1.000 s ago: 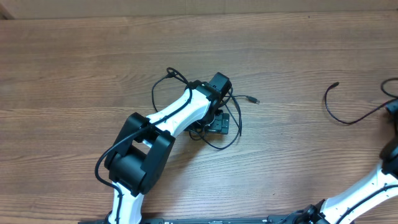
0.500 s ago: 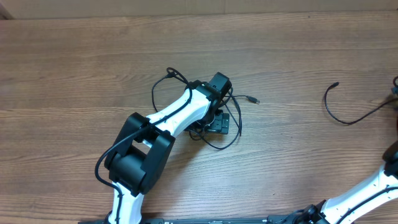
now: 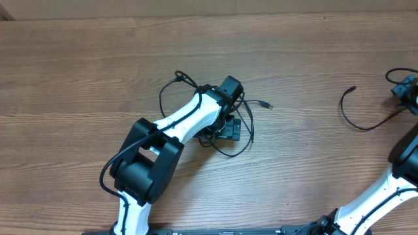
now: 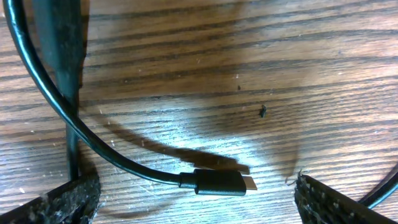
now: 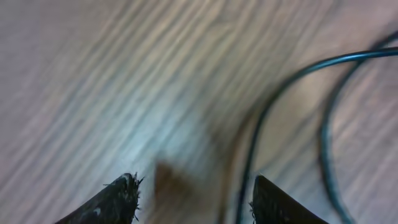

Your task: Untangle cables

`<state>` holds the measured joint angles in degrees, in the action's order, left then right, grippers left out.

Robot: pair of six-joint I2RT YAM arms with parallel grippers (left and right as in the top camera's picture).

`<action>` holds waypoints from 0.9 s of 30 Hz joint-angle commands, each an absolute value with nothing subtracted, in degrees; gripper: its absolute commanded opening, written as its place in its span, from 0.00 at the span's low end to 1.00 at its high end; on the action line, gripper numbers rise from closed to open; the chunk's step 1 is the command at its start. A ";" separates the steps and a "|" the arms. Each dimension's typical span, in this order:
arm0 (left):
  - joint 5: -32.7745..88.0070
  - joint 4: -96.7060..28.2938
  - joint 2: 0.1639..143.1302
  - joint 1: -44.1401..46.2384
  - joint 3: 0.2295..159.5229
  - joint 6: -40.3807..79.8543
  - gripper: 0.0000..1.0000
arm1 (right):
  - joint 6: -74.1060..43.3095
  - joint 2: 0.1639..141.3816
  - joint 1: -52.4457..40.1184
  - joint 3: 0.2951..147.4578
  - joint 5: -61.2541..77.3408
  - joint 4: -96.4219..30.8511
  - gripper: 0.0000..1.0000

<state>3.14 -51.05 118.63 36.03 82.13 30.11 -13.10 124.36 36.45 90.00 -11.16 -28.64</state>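
A tangle of thin black cables (image 3: 171, 91) lies at mid-table, with one silver plug tip (image 3: 264, 104) sticking out to the right. My left gripper (image 3: 227, 129) hangs over this tangle. In the left wrist view it (image 4: 199, 208) is wide open, and a black plug (image 4: 217, 182) lies on the wood between its fingertips (image 4: 62, 202), untouched. A separate cable (image 3: 358, 121) curves across the right side of the table. My right gripper (image 3: 403, 87) is near that cable's far end. In the blurred right wrist view it (image 5: 193, 199) is open, and a thin cable (image 5: 249, 168) runs just inside its right finger (image 5: 280, 202).
The wooden table (image 3: 78, 78) reaches a pale wall edge at the back. The left arm's white links and black elbow (image 3: 144, 163) cover the front-left part of the table. The right arm (image 3: 385, 196) comes in from the front right corner.
The right gripper dropped almost out of the overhead view, then returned higher up at the right edge. Its jaws have narrowed a little. The left arm and the tangle have not moved.
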 commanded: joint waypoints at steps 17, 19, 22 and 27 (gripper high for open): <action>2.96 -50.68 118.02 36.38 82.30 30.46 0.99 | -12.43 124.46 40.14 84.58 -25.17 -30.85 0.60; 2.96 -50.68 118.02 36.38 82.30 30.46 1.00 | -14.00 124.46 41.87 84.58 -27.70 -32.25 0.60; 2.96 -50.68 118.02 36.38 82.30 30.46 1.00 | -20.58 124.46 46.50 84.58 -29.80 -36.36 0.60; 2.96 -50.68 118.02 36.38 82.30 30.46 0.99 | -21.45 124.44 54.19 84.60 -19.07 -36.40 0.71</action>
